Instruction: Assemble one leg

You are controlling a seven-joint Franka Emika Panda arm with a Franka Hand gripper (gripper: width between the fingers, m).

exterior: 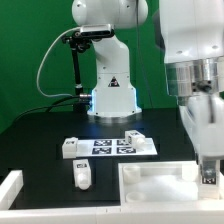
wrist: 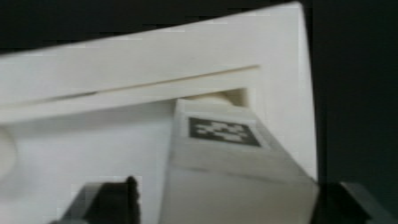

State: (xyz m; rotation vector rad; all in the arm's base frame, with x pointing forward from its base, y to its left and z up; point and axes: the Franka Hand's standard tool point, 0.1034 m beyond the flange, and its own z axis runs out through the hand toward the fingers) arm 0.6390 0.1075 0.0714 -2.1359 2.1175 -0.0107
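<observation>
In the wrist view a white leg (wrist: 240, 175) with a black-and-white tag (wrist: 222, 130) stands between my fingers. Its far end is at the inner corner of the large white tray-like part (wrist: 107, 75). My gripper (wrist: 238, 205) straddles the leg. A thin strip of background shows between each dark fingertip (wrist: 116, 200) and the leg's sides, so the jaws stand slightly apart. In the exterior view my gripper (exterior: 207, 168) hangs low over the tray-like part (exterior: 150, 180) at the right. The leg shows below the hand there.
Three more legs lie on the black table: one (exterior: 68, 148) left of the marker board (exterior: 112, 146), one (exterior: 82, 173) in front of it, one (exterior: 133, 137) at its far right. The robot base (exterior: 110, 90) stands behind. A white rim (exterior: 10, 188) is at the left edge.
</observation>
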